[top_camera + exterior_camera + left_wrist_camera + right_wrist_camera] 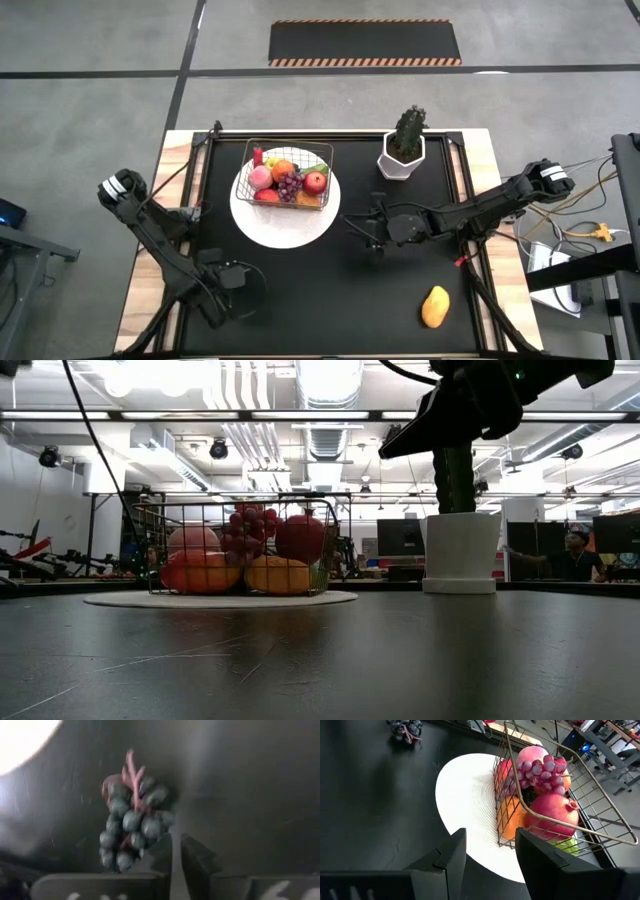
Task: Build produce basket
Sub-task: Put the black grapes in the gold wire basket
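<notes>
The wire basket (286,178) stands on a round white plate (300,228) and holds a purple grape bunch (540,770), a red fruit (551,815), a pink peach (532,754) and orange fruits (277,574). A second dark grape bunch (131,822) lies on the black table below my left gripper (172,845). That gripper points down, shut, with nothing between its fingertips, and the bunch lies just beside them. My right gripper (490,851) hovers open over the table at the plate's right edge. A yellow mango (435,306) lies near the front right.
A white hexagonal pot with a green cactus-like plant (403,150) stands at the back right, behind my right arm. Bare black table surface (330,300) lies in front of the plate, between my left gripper and the mango.
</notes>
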### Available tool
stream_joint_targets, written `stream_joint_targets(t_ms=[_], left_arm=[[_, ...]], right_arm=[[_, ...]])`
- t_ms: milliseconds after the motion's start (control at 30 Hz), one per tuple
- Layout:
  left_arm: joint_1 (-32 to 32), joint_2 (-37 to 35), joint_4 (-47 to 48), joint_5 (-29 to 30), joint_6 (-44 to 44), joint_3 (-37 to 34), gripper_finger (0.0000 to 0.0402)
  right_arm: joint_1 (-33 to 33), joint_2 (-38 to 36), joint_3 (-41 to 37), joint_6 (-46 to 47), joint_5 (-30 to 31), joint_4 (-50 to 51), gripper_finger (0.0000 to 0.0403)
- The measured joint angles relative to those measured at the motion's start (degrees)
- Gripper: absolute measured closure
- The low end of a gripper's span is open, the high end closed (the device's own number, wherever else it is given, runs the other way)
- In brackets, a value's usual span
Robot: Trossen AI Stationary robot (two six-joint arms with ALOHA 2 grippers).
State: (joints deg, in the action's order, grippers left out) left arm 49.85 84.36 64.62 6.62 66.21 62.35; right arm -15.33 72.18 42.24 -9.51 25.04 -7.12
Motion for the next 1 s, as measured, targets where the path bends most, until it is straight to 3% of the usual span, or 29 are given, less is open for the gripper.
stream_joint_targets(t_ms=[200, 367, 467, 867, 1000], left_arm=[[0.0, 0.0, -0.1, -2.4, 2.0, -3.9, 0.0294], [0.0, 0.1, -0.8, 0.2, -2.3, -6.0, 0.0212], [0.0, 0.1, -2.3, 0.8, -4.7, -7.7, 0.0185], [0.0, 0.1, -13.2, 1.0, -6.7, -16.3, 0.0176], [0.0, 0.1, -13.4, 1.2, -6.8, -16.6, 0.02]], right_arm=[[0.0, 0.0, -1.3, 0.6, 0.0, -2.1, 0.0246], [0.0, 0.0, -1.4, 1.0, 0.0, -2.1, 0.0246], [0.0, 0.0, -1.5, 1.0, 0.0, -2.2, 0.0246], [0.0, 0.0, -1.5, 1.1, 0.0, -2.2, 0.0246], [0.0, 0.0, -1.6, 1.6, 0.0, -2.2, 0.0246]])
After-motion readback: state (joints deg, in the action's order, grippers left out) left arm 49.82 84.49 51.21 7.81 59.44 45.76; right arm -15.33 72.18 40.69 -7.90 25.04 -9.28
